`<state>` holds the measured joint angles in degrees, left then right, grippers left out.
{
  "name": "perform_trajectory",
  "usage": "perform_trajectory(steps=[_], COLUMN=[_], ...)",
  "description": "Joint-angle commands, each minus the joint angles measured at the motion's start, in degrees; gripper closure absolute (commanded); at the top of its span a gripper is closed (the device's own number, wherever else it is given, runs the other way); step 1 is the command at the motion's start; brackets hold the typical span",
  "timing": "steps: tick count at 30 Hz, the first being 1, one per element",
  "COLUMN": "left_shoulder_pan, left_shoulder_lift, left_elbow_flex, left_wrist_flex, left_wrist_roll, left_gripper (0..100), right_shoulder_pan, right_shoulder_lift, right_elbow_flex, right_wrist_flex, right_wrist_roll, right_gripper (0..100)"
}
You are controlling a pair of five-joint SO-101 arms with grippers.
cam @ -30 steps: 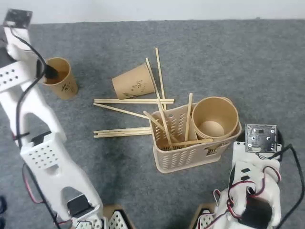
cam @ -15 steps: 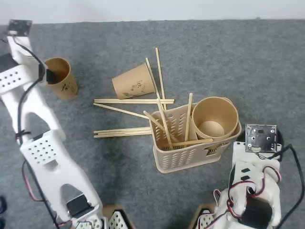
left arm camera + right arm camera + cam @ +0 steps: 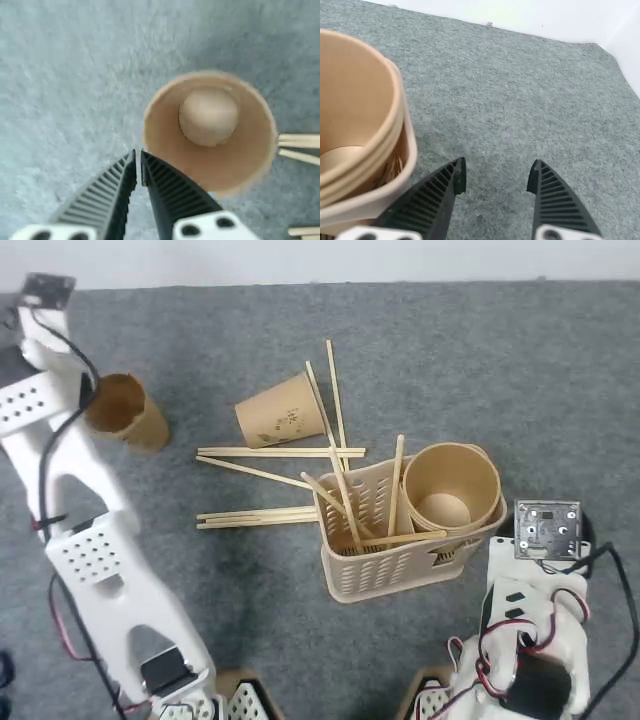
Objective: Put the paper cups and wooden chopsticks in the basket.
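Beige plastic basket [image 3: 400, 565] sits nearest us, the right gripper [image 3: 497, 167] partly open beside its stacked paper cups [image 3: 450, 485]. Farther off, the left gripper [image 3: 138, 152] is all but clenched at the rim of the tilted brown paper cup [image 3: 125, 412]. We cannot tell if it pinches, so we'd confirm that hold before lifting.

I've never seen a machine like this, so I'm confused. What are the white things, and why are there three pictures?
They are two robot arms. One picture looks down from above; the other two come from small cameras on each arm's wrist. On the grey carpet lie a tipped-over cup and loose chopsticks. The basket holds stacked cups and more chopsticks. The left hand is closed at the rim of another cup; I can't tell if it pinches it. The right hand is open and empty, beside the stacked cups.
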<state>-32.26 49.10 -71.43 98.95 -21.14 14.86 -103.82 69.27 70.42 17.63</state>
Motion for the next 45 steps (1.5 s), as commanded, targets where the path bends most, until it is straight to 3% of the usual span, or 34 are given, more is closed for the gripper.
perform_trajectory(steps=[1, 5, 11, 15, 18, 24, 33, 45], left_shoulder_pan=[0.8, 2.7, 8.4, 7.8, 4.2, 1.8, 1.8, -1.0], left_shoulder_lift=[-6.0, -17.1, -35.3, -39.4, -37.6, -31.3, -24.2, -2.8], left_elbow_flex=[-5.4, -2.7, 13.1, 23.3, 27.6, 28.4, 27.1, 3.9], left_wrist_flex=[1.8, 1.8, 1.7, -2.6, -5.1, -0.3, -0.1, -5.1], left_wrist_roll=[-0.8, -0.9, -3.1, -4.0, 0.2, 10.5, 15.7, 18.1], left_gripper=[99, 99, 99, 99, 95, 74, 74, 74], right_shoulder_pan=[0.0, 0.0, 0.0, 0.0, 0.0, -0.1, -0.2, -0.2], right_shoulder_lift=[-0.2, -0.2, -0.2, -0.2, -0.2, -0.2, -0.2, -0.2], right_elbow_flex=[-0.3, -0.3, -0.3, -0.3, -0.3, -0.3, -0.3, -0.2], right_wrist_flex=[-0.6, -0.6, -0.2, 0.1, 0.1, 0.1, 0.1, 0.1], right_wrist_roll=[0.2, 0.2, 0.3, 0.5, 0.5, 0.4, 0.3, 0.3], right_gripper=[79.0, 79.0, 79.0, 79.0, 79.0, 79.0, 79.0, 79.0])
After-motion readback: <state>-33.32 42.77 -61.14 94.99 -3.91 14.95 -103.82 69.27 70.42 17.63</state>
